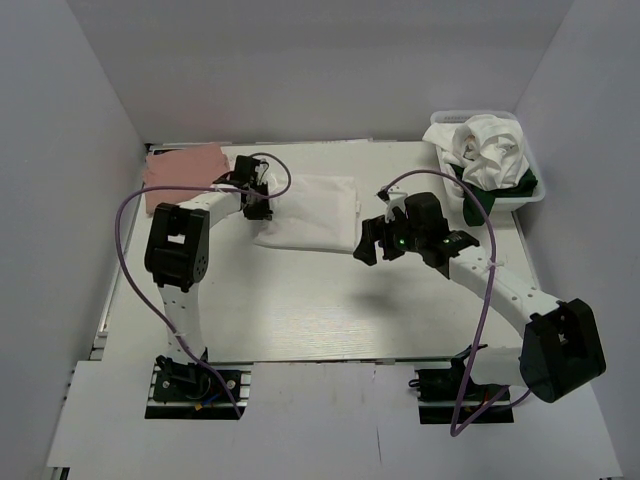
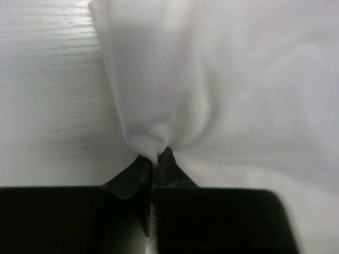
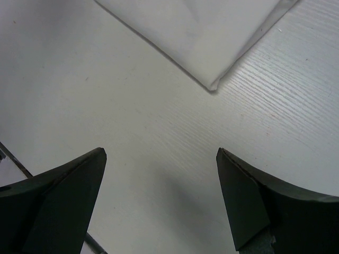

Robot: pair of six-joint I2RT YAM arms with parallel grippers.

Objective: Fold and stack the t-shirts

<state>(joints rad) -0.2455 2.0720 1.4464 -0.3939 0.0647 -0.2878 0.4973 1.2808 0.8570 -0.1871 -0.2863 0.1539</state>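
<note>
A folded white t-shirt (image 1: 312,213) lies flat on the table's middle back. My left gripper (image 1: 262,203) is shut on its left edge; in the left wrist view the cloth (image 2: 159,95) bunches into a pinched fold at my closed gripper (image 2: 157,157). A folded salmon-pink t-shirt (image 1: 182,170) lies at the back left, beside the left arm. My right gripper (image 1: 372,245) is open and empty, just right of the white shirt's near right corner (image 3: 214,84), above bare table (image 3: 132,137). More white and dark green t-shirts (image 1: 490,150) are heaped in the basket.
A white plastic mesh basket (image 1: 535,195) stands at the back right, against the right wall. White walls enclose the table on the left, back and right. Purple cables loop from both arms.
</note>
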